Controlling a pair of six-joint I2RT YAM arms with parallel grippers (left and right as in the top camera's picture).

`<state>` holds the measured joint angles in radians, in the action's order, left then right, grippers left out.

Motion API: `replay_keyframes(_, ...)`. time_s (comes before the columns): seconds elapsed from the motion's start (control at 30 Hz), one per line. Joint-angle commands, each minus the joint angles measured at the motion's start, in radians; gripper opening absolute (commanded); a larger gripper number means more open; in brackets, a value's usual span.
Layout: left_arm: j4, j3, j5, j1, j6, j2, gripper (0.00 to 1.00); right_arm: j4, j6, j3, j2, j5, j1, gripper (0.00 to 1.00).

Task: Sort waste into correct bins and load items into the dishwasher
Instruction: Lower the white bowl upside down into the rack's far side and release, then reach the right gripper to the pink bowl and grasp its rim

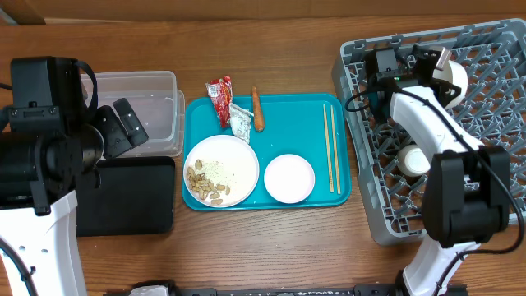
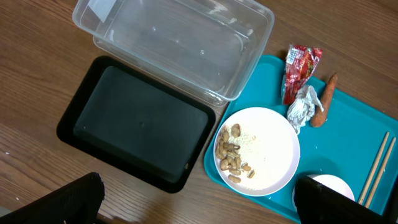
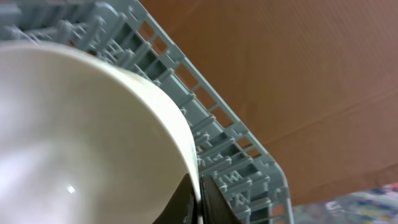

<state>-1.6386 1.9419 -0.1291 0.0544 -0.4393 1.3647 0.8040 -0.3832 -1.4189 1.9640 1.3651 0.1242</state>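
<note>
My right gripper (image 1: 440, 70) is shut on the rim of a white bowl (image 3: 81, 137) and holds it tilted over the grey dish rack (image 3: 224, 149). A second bowl (image 1: 415, 161) lies in the rack (image 1: 493, 123). My left gripper (image 2: 199, 211) is open and empty, up above the black tray (image 2: 137, 124) and the clear tub (image 2: 180, 43). The teal tray (image 1: 296, 123) holds the plate (image 2: 256, 151) with nuts and rice, a white bowl (image 1: 289, 178), chopsticks (image 1: 332, 148), a red wrapper (image 2: 300, 68), a silver wrapper (image 2: 303, 107) and a carrot (image 2: 324, 99).
The clear tub (image 1: 140, 107) and the black tray (image 1: 127, 193) sit side by side left of the teal tray, both with nothing in them. The rack fills the right side of the table. Bare wood lies along the front edge.
</note>
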Motion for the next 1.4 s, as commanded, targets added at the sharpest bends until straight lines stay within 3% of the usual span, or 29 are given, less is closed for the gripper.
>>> replay_keyframes(0.0,0.0,0.002,-0.015,0.004,-0.01,0.008,1.0,0.005,0.043,-0.003,0.028,-0.002,-0.011,0.04)
replay_keyframes(0.43,0.0,0.002,-0.012,0.004,-0.01,0.008,1.0,0.036,0.044,-0.003,0.028,0.004,0.08,0.04)
replay_keyframes(0.5,0.0,0.002,-0.012,0.004,-0.01,0.008,1.0,0.054,0.043,-0.003,0.027,0.028,0.105,0.24)
replay_keyframes(0.53,0.0,0.002,-0.012,0.004,-0.01,0.008,1.0,0.057,0.043,-0.003,0.022,0.032,0.118,0.49)
replay_keyframes(0.57,0.0,0.002,-0.012,0.004,-0.01,0.008,1.0,0.059,0.043,-0.005,-0.001,0.019,0.143,0.62)
replay_keyframes(0.7,0.0,0.002,-0.012,0.004,-0.01,0.008,1.0,0.155,0.043,-0.065,-0.087,-0.19,0.209,0.62)
replay_keyframes(0.93,0.0,0.002,-0.012,0.004,-0.01,0.008,1.0,0.266,0.044,-0.18,-0.253,-0.823,0.302,0.65)
replay_keyframes(1.1,0.0,0.002,-0.012,0.004,-0.01,0.008,1.0,0.327,0.044,-0.174,-0.29,-1.297,0.307,0.53)
replay_keyframes(1.23,0.0,0.002,-0.012,0.004,-0.01,0.008,1.0,0.369,0.076,-0.124,-0.261,-1.432,0.308,0.47)
replay_keyframes(1.37,0.0,0.002,-0.012,0.004,-0.01,0.008,1.0,0.378,0.241,0.002,-0.214,-1.594,0.323,0.42)
